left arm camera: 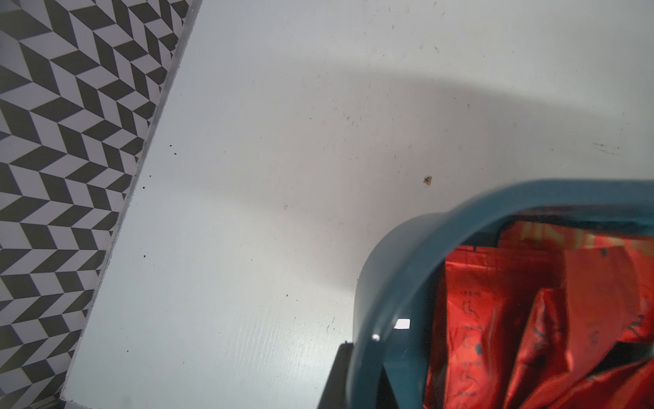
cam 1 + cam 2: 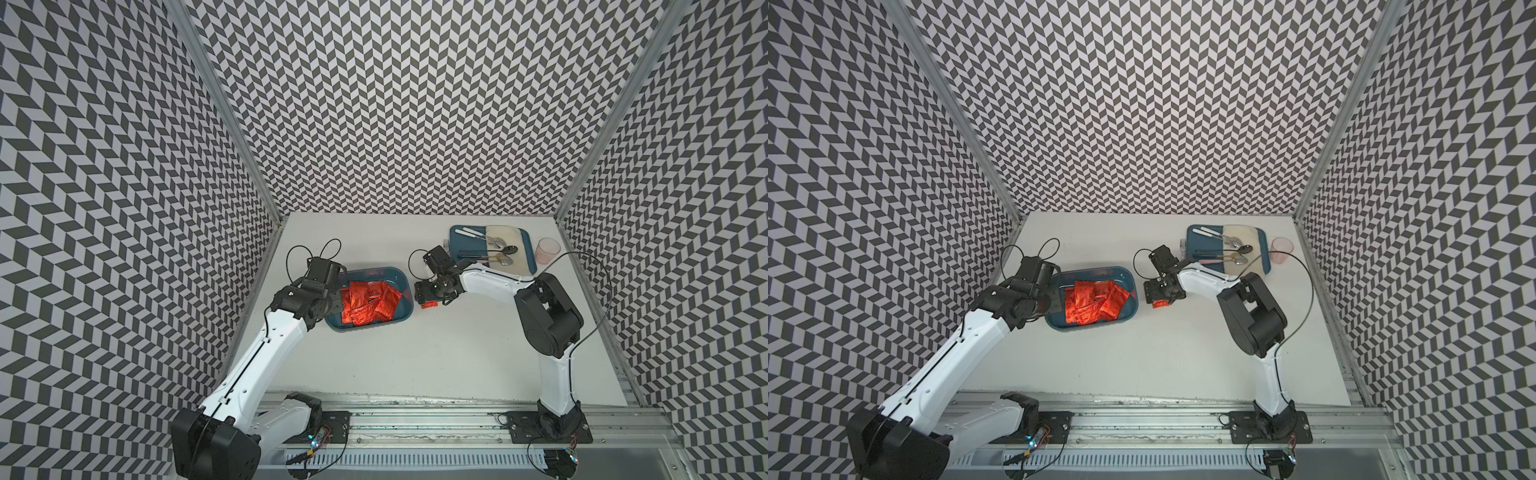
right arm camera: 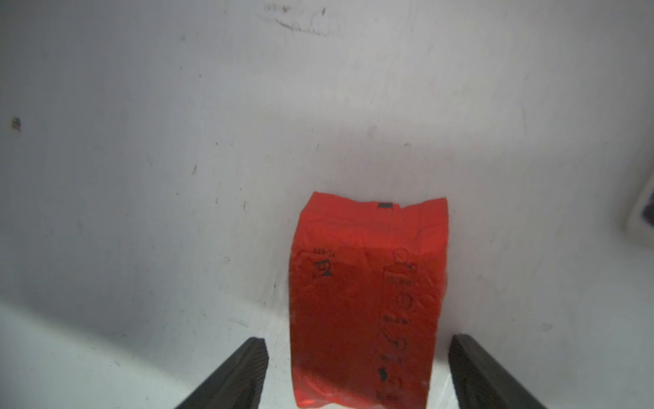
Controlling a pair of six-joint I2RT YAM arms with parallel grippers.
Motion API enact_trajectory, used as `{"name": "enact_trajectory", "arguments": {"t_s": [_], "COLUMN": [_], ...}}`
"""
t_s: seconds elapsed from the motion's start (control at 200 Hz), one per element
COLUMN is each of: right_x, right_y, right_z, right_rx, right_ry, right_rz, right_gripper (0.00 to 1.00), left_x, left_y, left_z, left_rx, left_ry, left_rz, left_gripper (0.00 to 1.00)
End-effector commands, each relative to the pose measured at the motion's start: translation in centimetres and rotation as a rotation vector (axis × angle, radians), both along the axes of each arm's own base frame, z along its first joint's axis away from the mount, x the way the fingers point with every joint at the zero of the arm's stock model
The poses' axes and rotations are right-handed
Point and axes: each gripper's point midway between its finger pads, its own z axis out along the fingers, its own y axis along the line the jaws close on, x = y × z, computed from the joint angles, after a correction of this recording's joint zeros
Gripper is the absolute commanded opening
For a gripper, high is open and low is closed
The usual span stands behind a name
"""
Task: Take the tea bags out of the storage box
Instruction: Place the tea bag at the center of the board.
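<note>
Showing the white worktop from above in both top views, with 12 o'clock at the far wall. The storage box, a dark teal tub, sits toward 10 o'clock of the worktop's middle, its long axis running 9 to 3 o'clock. A flatter blue tray carrying cutlery and a beige cloth lies at 1 o'clock, with a pink translucent cup just beside it at its 3 o'clock. The tea bags form an overlapping heap of red foil over most of the box floor. The left hand is at the box's 9 o'clock end, closed on its wall; in the left wrist view a dark finger lies against the outside of the rim. The right hand hangs just beyond the box's 3 o'clock end, spread wide. Its fingers stand either side of one tea bag, apart from it. That bag lies flat on the worktop, outside the box.
</note>
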Motion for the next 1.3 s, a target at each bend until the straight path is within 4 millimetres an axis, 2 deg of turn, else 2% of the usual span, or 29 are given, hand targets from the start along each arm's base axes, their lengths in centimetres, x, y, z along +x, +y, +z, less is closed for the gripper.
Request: {"name": "enact_trajectory", "arguments": {"t_s": [0.0,0.671,0.881,1.041,1.162,1.297], "right_x": [-0.5,-1.4,-1.3,-1.3,-2.4,-4.6], "right_y": [0.8,1.1,0.6,-1.3,-2.0,-2.2], "right_z": [0.1,1.8,3.1,6.0,9.9,14.5], "right_rx": [0.063,0.113,0.106,0.078,0.131,0.244], "right_ry": [0.01,0.012,-0.022,-0.102,-0.191,-0.261], "right_rz": [-0.006,-0.015,-0.019,-0.042,-0.019,0.028], "right_gripper": [0.85,0.84,0.84,0.85,0.85,0.83], "left_x": [0.9,0.8,0.8,0.8,0.6,0.7], "left_y": [0.0,0.0,0.2,0.1,0.1,-0.2], "left_z": [1.9,2.3,2.5,2.6,3.1,3.8], "left_rx": [-0.016,-0.022,-0.016,-0.021,-0.026,-0.045], "left_ry": [-0.066,-0.082,-0.088,-0.096,-0.114,-0.147], "left_rz": [0.01,0.007,0.013,0.014,0.013,-0.01], "left_gripper": [0.0,0.0,0.0,0.0,0.0,0.0]}}
